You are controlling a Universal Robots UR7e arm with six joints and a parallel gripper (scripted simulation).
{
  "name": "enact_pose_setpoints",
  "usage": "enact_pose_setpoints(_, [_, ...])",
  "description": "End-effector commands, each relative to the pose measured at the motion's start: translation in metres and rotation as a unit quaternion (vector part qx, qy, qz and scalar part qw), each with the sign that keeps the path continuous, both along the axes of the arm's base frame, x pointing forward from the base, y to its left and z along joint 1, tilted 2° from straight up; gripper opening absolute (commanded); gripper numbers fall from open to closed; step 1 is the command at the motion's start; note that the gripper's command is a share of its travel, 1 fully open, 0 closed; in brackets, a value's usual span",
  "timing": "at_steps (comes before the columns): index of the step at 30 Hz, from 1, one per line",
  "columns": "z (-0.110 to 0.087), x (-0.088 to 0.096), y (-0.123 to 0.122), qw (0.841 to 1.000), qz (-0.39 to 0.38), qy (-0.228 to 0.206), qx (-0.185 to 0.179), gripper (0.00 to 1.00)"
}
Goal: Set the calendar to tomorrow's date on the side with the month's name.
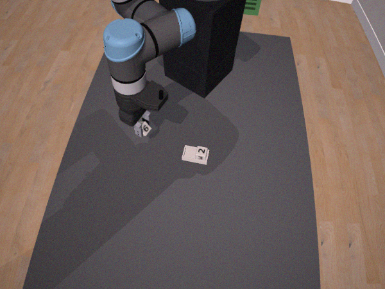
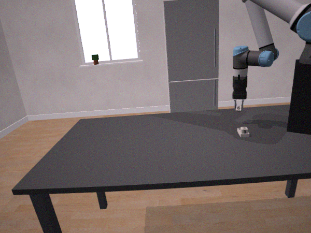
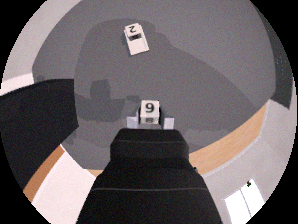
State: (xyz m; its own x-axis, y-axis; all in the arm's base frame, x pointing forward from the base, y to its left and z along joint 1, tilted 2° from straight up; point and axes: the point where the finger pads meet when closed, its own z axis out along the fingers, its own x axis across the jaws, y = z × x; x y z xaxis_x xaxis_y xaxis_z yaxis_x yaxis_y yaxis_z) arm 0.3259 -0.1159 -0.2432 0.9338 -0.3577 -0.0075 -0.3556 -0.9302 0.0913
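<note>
My gripper (image 1: pixel 143 126) (image 2: pixel 239 105) (image 3: pixel 149 111) is shut on a white cube (image 1: pixel 146 128) (image 2: pixel 238 107) (image 3: pixel 150 107) and holds it in the air, off to one side of the tray. One face of this cube reads as a 6 in the top and exterior views; in the wrist view another, foreshortened face below the digit is hard to read. The white tray (image 1: pixel 189 160) (image 2: pixel 240 133) (image 3: pixel 137 47) lies flat on the table. A second white cube (image 1: pixel 201 150) (image 2: pixel 244 130) (image 3: pixel 132 29) sits at one end of it, with a 2 on top and a small dark mark on its side. The tray's other half holds no cube.
The dark table (image 1: pixel 250 209) (image 2: pixel 145 155) lies under everything. The black robot pedestal (image 1: pixel 199 54) (image 2: pixel 300 103) stands behind the tray. The arm's shadow falls across the tray and the table around it.
</note>
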Motion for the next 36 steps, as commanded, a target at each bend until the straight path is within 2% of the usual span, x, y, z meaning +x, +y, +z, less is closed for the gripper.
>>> enact_pose_setpoints(1, [0.0004, 0.0001, -0.0007, 1.0, 0.001, -0.011, 0.027, 0.57])
enact_pose_setpoints(7, [0.002, 0.0009, -0.0018, 0.998, 0.0, -0.026, 0.052, 0.57])
enact_pose_setpoints(18, [0.0016, 0.0007, -0.0019, 0.998, 0.0, -0.029, 0.063, 0.57])
enact_pose_setpoints(30, [0.0006, -0.0005, -0.0037, 0.985, 0.001, -0.064, 0.159, 0.57])
enact_pose_setpoints(36, [0.0016, -0.0001, -0.0046, 0.982, 0.0, -0.073, 0.174, 0.57])
